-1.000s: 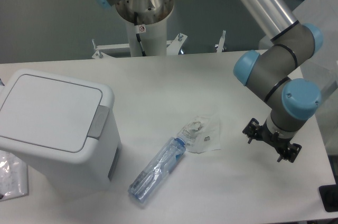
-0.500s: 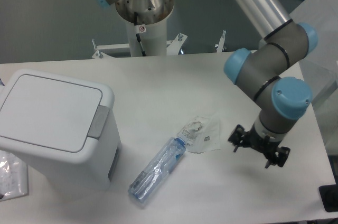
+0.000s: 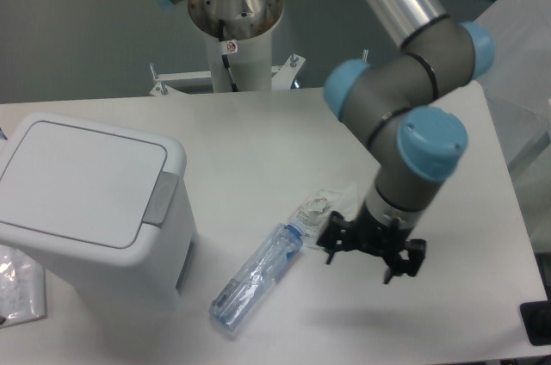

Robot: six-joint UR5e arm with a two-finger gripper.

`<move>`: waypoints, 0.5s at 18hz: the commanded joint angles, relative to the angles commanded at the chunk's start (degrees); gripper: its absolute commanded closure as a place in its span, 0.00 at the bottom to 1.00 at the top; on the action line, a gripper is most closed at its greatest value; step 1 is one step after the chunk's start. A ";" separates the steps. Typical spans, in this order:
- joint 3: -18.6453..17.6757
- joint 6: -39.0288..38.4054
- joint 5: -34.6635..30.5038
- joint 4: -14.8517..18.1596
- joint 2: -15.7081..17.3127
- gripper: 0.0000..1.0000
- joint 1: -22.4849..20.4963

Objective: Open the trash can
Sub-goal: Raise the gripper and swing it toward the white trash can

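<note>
At left, trash can (image 3: 86, 201), lid shut.

A robotics lab. An industrial robot arm (image 3: 405, 124) stands on a metal pedestal (image 3: 234, 29) bolted behind a plain white table (image 3: 258, 141), against a bare grey wall (image 3: 77, 29).

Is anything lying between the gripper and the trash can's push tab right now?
Yes. A crushed clear plastic bottle lies on the table between the gripper and the trash can, with a crumpled clear wrapper just beside the gripper. Both are low; a raised approach would likely pass over them.
</note>
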State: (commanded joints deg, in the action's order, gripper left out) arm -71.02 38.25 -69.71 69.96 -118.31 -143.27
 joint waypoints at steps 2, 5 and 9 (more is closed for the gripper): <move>0.18 -2.64 1.32 0.00 1.32 0.00 0.88; 0.18 -6.51 2.64 0.09 3.43 0.00 2.99; -0.70 -9.86 2.82 0.09 5.98 0.00 6.85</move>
State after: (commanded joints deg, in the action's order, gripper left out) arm -71.72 28.39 -66.88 70.05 -112.33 -136.42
